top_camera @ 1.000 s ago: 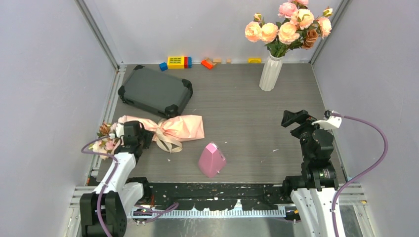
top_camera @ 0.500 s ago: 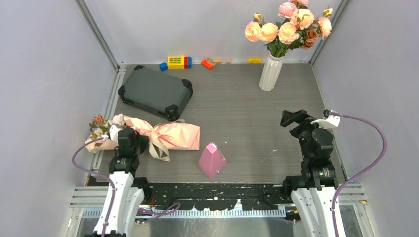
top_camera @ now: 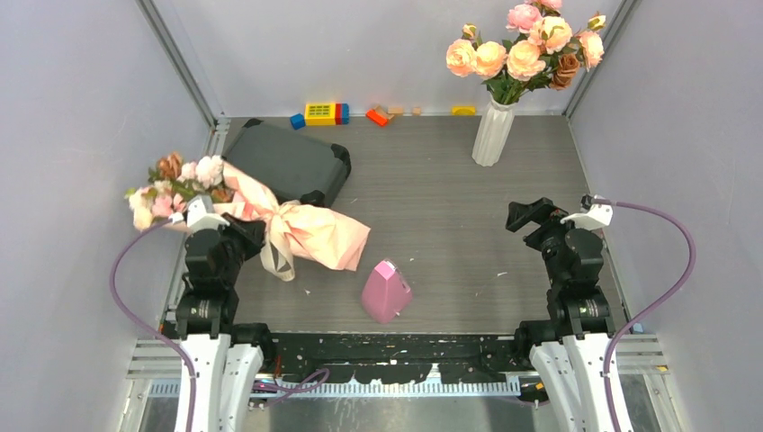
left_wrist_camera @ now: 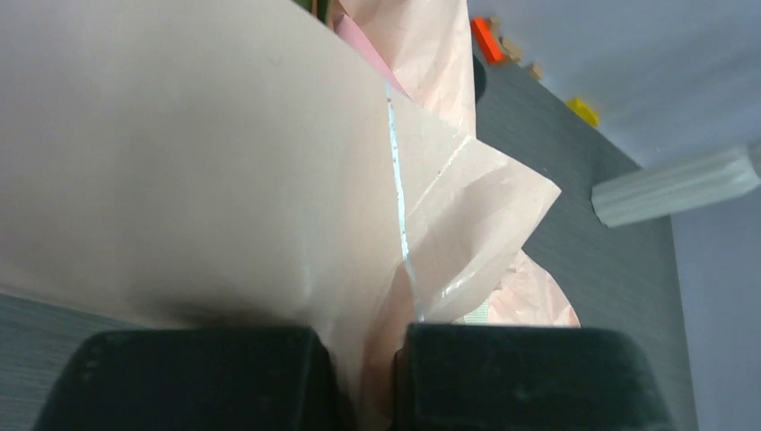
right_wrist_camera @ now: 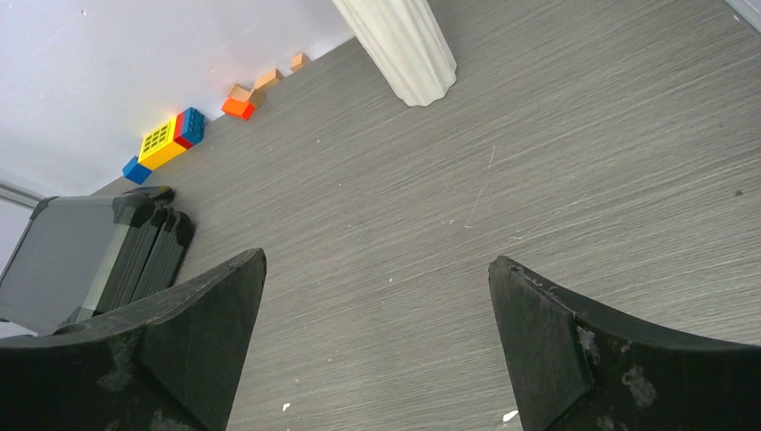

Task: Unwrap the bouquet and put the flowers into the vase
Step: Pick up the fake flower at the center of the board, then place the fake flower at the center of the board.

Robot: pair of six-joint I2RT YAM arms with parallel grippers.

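Left pincer [left_wrist_camera: 368,373] was clamped on the pink paper of the bouquet [top_camera: 315,236] — its flower end tilted upward. Right pincer [right_wrist_camera: 377,305] gaped wide above the desk [top_camera: 450,207], holding nothing.

1. The bouquet [left_wrist_camera: 224,162] was wrapped in pale pink paper, matt and creased, with a thinner, half-translucent sheet at one folded edge.
2. Its ribbon [top_camera: 277,256] looked like beige cloth with a faint sheen.
3. The flowers [top_camera: 175,184] looked like soft, matt fabric.
4. The worktop [right_wrist_camera: 556,162] was grey, matt, finely wood-grained and flecked with pale scratches.
5. The vase [top_camera: 493,133] was white, ribbed and matt; ceramic or plastic could not be told.
6. The suitcase [top_camera: 274,165] had a smooth, dull dark-grey hard shell with black corners.
7. The toy bricks [right_wrist_camera: 166,144] were glossy coloured plastic.
8. The pink wedge [top_camera: 386,291] was smooth.
9. The right gripper [right_wrist_camera: 377,269] had black fingers [right_wrist_camera: 179,341] scuffed with pale marks; the left gripper [left_wrist_camera: 368,359] was dull black.
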